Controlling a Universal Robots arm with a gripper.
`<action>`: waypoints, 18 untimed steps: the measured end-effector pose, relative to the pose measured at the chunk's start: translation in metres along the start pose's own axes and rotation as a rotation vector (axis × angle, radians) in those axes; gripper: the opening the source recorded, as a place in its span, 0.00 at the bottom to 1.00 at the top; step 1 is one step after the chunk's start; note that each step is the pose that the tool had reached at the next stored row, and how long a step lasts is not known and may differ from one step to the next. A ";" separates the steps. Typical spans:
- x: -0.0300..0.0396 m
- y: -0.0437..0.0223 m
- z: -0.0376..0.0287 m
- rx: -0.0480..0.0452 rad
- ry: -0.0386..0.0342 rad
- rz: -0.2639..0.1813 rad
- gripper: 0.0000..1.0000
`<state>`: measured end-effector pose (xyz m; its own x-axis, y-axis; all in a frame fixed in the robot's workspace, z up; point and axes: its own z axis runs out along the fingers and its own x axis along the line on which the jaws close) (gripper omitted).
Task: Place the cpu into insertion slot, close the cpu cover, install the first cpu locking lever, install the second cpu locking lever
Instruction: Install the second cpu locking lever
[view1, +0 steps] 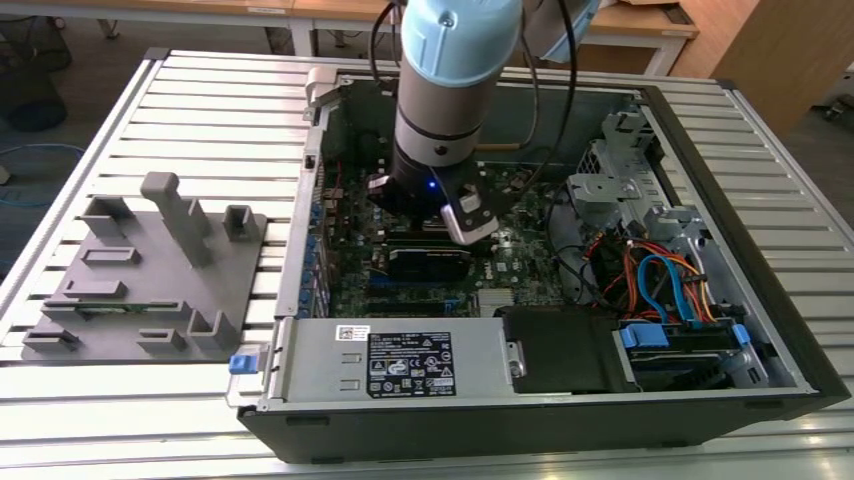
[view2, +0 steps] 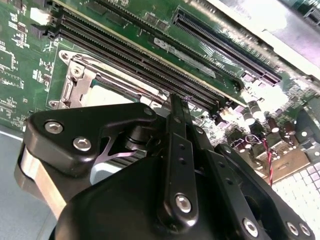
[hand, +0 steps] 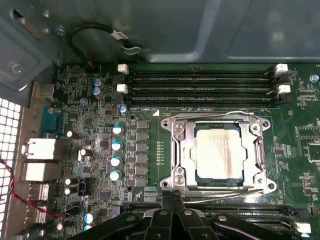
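Cpu (hand: 219, 150) work at this moment sits right at the claw's tips; in both wrist views the gripper (hand: 172, 196) has its fingers together, at the near edge of the socket. Whether a thin lever (hand: 225, 196) is pinched between them I cannot tell.

The wire lever runs along that near edge, just beside the tips, and looks not fully tucked down; so the step in hand is, I judge, a locking lever. To do it well, the push should follow the lever's own swing, pressing down and sideways under its hook; the tips should stay off the green board (hand: 100, 145) and the small capacitors nearby. A wire this thin may slip out from closed fingers, so steady contact matters more than force.

Beyond the tips, the cover (hand: 182, 150) lies flat, framing the cpu through its window; the cpu sits square in the slot (hand: 260, 125), touching it all round as far as shows. Past the socket lie long dark memory slots (hand: 200, 85), with nothing in them.

In the exterior view the open case (view1: 787, 330) holds the board, a drive cage and coloured cables; well apart, at the exterior view's left, a grey fixture (view1: 147, 270) shows mostly bare pockets.
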<state>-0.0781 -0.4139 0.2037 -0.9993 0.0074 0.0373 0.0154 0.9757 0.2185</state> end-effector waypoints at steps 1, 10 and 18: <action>0.0001 -0.0001 0.0004 -0.0020 0.0000 0.000 0.10; 0.0006 -0.0017 0.0010 -0.0073 0.0001 0.000 0.10; 0.0005 -0.0052 0.0002 -0.0082 0.0002 0.000 0.10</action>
<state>-0.0787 -0.4189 0.2024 -0.9993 0.0070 0.0374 0.0153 0.9739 0.2265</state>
